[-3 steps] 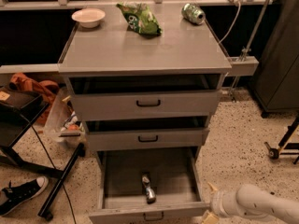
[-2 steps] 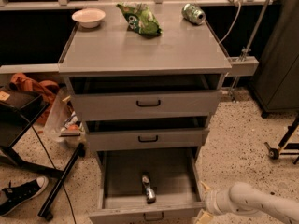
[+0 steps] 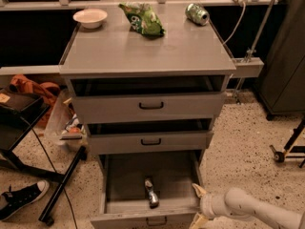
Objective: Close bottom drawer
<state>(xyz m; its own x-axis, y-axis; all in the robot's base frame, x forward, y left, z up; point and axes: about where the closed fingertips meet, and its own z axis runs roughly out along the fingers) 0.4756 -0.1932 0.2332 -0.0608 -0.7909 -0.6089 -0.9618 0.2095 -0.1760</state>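
The grey cabinet [image 3: 147,51] has three drawers, all pulled out to some degree. The bottom drawer [image 3: 128,219] is pulled out the farthest, and its front with the small black loop handle [image 3: 156,221] sits at the bottom edge of the camera view. A small metallic object [image 3: 151,193] lies inside it. My gripper [image 3: 197,205], on a white arm [image 3: 248,209] coming from the lower right, is at the drawer's front right corner. Its two tan fingers [image 3: 197,190] are spread apart, open and holding nothing.
A white bowl [image 3: 90,17], a green bag [image 3: 143,18] and a green can [image 3: 197,13] lie on the cabinet top. A black stand [image 3: 62,185], a shoe [image 3: 21,199] and an orange cloth [image 3: 33,87] are on the left. A dark cabinet [image 3: 286,56] stands on the right.
My arm has moved left, bringing the gripper up to the bottom drawer's front right corner. The drawer has not visibly moved.
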